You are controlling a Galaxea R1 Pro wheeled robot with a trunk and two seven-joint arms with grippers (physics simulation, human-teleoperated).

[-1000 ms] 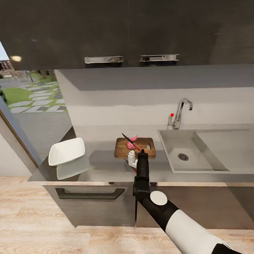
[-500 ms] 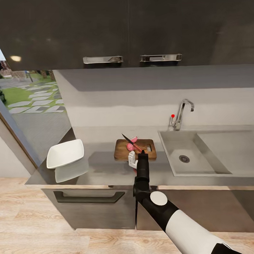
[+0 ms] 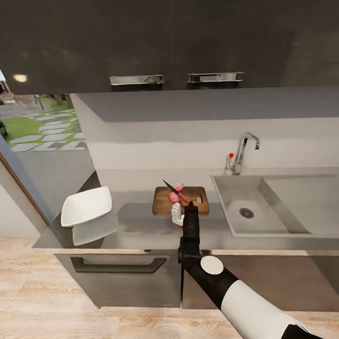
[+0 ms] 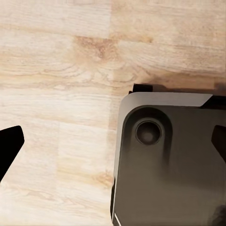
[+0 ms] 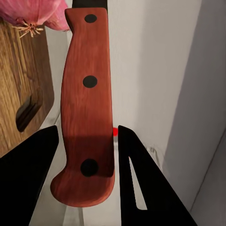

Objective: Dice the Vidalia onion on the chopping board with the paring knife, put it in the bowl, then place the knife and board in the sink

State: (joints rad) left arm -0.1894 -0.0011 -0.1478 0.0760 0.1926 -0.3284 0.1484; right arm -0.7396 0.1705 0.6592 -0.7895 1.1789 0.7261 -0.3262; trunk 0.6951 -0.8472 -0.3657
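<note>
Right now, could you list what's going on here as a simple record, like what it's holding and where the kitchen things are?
Right gripper: shut on the knife, its red handle between the fingers
Knife blade: raised over the onion
Onion: pinkish pieces on the board, not yet diced
Board: wooden, on the counter left of the sink
Bowl: white, at the counter's left end
Sink: steel basin, tap behind it
Left gripper: open, over the wooden floor
</note>
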